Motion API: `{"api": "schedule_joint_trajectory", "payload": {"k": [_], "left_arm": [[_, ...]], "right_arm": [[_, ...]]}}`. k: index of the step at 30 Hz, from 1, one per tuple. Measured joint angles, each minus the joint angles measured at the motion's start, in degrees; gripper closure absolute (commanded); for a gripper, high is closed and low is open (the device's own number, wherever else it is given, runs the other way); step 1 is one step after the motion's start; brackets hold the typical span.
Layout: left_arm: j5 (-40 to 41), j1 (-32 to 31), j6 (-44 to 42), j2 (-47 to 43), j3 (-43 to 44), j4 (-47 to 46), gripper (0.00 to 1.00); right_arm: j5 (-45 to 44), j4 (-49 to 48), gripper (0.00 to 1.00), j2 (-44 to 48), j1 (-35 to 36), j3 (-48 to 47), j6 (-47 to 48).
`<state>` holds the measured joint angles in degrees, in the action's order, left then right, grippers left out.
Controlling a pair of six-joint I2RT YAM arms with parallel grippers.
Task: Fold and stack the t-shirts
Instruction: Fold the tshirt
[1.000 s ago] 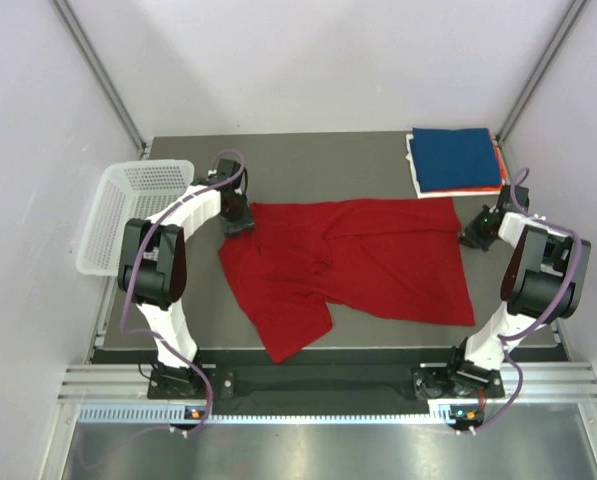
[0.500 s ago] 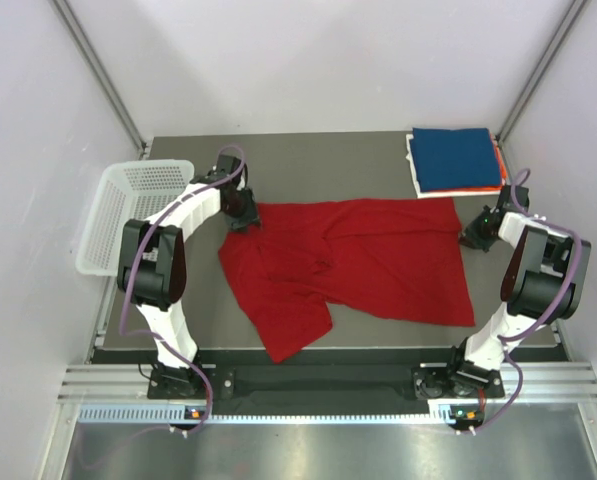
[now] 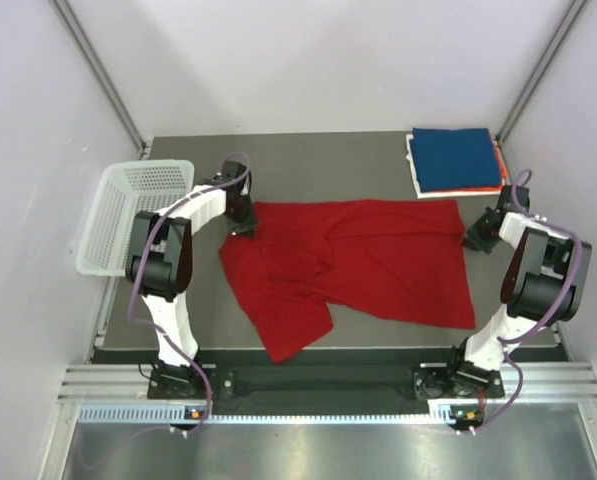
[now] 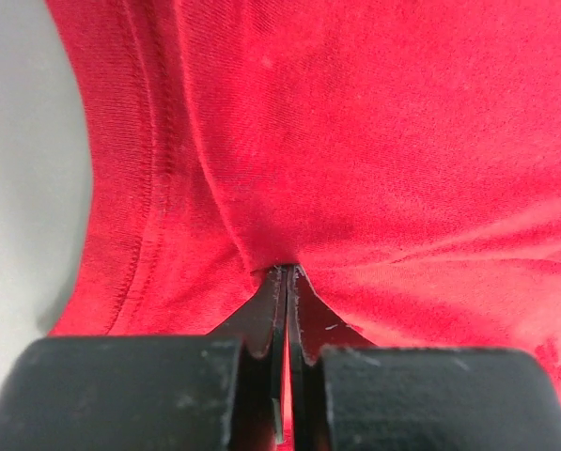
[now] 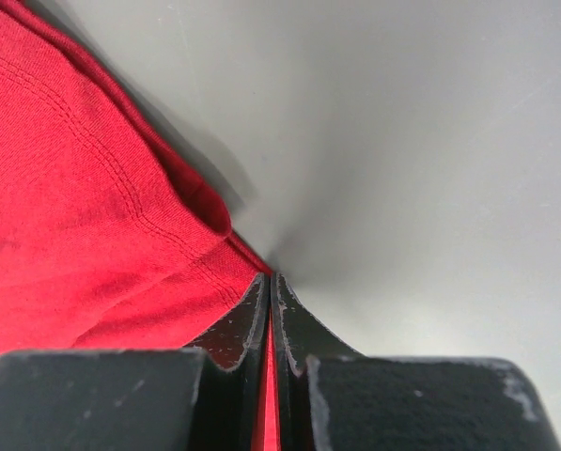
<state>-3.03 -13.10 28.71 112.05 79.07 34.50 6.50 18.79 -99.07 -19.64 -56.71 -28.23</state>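
A large red t-shirt point(image 3: 358, 262) lies spread and rumpled across the middle of the dark table. My left gripper point(image 3: 248, 226) sits at its far left corner, shut on a pinch of the red cloth point(image 4: 289, 188), which shows between the jaws. At the shirt's far right corner my right gripper point(image 3: 475, 236) is shut on the red hem point(image 5: 120, 235). A folded dark blue t-shirt point(image 3: 460, 158) tops a stack at the far right corner, with orange point(image 3: 499, 160) and white point(image 3: 414, 168) edges showing beneath it.
A white mesh basket point(image 3: 128, 212) hangs over the table's left edge, close to the left arm. Pale walls and slanted metal rails enclose the back. Bare table point(image 3: 318, 165) lies behind the red shirt, and a narrow strip along the front.
The left gripper went from open to shut on the shirt's far left corner, and the left arm shifted slightly right. The right gripper kept its hold.
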Motion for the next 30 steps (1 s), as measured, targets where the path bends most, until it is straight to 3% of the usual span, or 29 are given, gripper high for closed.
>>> {"api": "schedule_joint_trajectory", "payload": {"k": [17,19,20,23,30], "left_arm": [[8.5,0.0,-0.4,0.0,1.1,0.6,0.99],[8.4,0.0,-0.6,0.0,1.8,1.2,0.87],[8.1,0.0,-0.7,-0.1,2.1,1.2,0.77],[6.6,0.0,-1.2,-1.5,1.4,0.4,0.66],[3.8,0.0,-1.4,-6.2,-0.8,-1.8,0.59]], "right_arm": [[-3.5,1.0,1.00,0.6,0.0,0.0,0.2],[-3.6,1.1,1.00,0.7,0.0,0.0,0.2],[-3.6,1.1,1.00,0.7,0.0,0.0,0.2],[-3.6,1.2,1.00,0.7,0.0,0.0,0.2],[-3.5,1.1,1.00,0.7,0.0,0.0,0.6]]}}
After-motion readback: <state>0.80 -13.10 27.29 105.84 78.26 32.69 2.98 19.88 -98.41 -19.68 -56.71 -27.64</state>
